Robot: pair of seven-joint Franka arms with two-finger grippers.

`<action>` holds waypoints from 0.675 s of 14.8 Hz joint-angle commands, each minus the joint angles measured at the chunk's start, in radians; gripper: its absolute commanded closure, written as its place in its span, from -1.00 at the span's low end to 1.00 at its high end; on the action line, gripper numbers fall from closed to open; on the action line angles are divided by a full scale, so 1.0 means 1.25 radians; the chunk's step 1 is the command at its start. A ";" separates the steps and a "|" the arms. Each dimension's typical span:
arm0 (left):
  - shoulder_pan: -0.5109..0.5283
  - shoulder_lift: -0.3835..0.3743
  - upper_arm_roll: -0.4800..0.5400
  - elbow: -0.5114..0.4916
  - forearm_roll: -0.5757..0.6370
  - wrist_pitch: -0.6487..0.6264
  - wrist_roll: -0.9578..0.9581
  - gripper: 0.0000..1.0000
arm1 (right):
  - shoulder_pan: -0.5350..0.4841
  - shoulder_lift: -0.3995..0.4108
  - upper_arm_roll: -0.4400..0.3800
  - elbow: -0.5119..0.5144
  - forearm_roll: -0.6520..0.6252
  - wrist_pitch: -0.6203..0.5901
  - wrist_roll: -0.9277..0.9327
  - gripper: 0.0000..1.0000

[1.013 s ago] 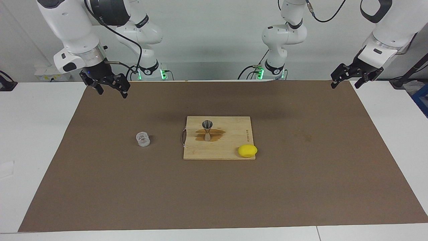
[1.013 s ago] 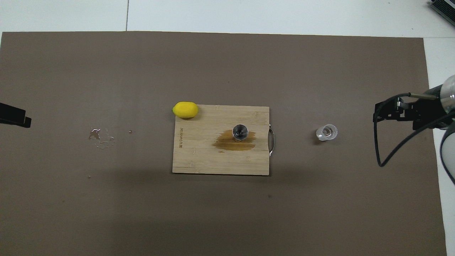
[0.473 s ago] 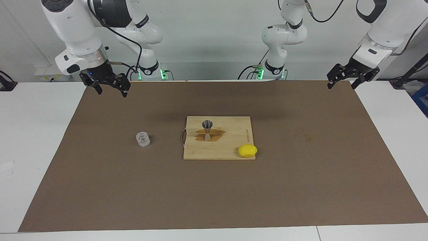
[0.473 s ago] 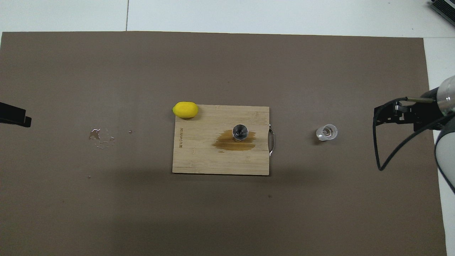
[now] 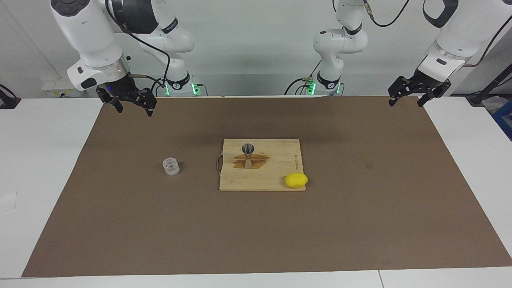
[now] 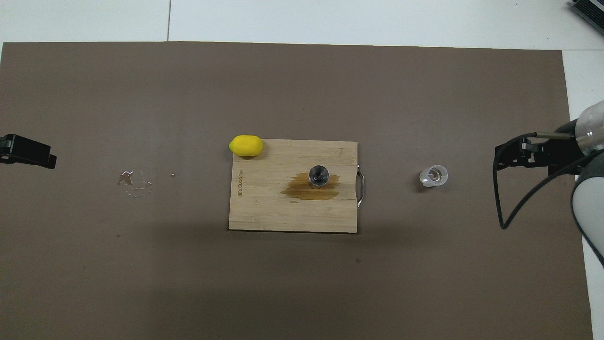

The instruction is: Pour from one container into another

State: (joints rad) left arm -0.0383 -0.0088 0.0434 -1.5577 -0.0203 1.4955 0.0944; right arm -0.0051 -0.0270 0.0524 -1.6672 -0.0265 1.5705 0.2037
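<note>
The left claw [image 5: 407,96] has moved a little toward the middle of the counter. Seen from above, more of it [image 6: 28,151] now pokes in over the edge of the brown mat [image 5: 160,224]. The right claw [image 5: 131,104] has barely moved. The right arm's wrist has shifted slightly, so seen from above the right claw [image 6: 512,153] sits a bit lower in the view.
</note>
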 commanded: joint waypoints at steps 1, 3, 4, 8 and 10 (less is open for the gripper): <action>-0.016 -0.013 0.012 -0.017 0.018 0.004 -0.013 -1.00 | -0.003 -0.021 0.002 -0.024 -0.002 0.001 -0.021 -1.00; -0.016 -0.013 0.012 -0.017 0.018 0.005 -0.014 -1.00 | -0.003 -0.021 0.002 -0.024 -0.002 0.004 -0.021 -1.00; -0.016 -0.013 0.012 -0.017 0.018 0.005 -0.014 -1.00 | -0.003 -0.021 0.002 -0.024 -0.002 0.004 -0.021 -1.00; -0.016 -0.013 0.012 -0.017 0.018 0.004 -0.013 -1.00 | -0.003 -0.021 0.002 -0.025 -0.002 0.005 -0.021 -1.00; -0.016 -0.013 0.012 -0.015 0.018 0.005 -0.014 -1.00 | -0.003 -0.021 0.003 -0.025 -0.002 0.006 -0.019 -1.00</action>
State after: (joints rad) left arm -0.0383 -0.0088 0.0436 -1.5577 -0.0203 1.4955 0.0935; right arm -0.0050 -0.0288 0.0533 -1.6701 -0.0265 1.5705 0.2037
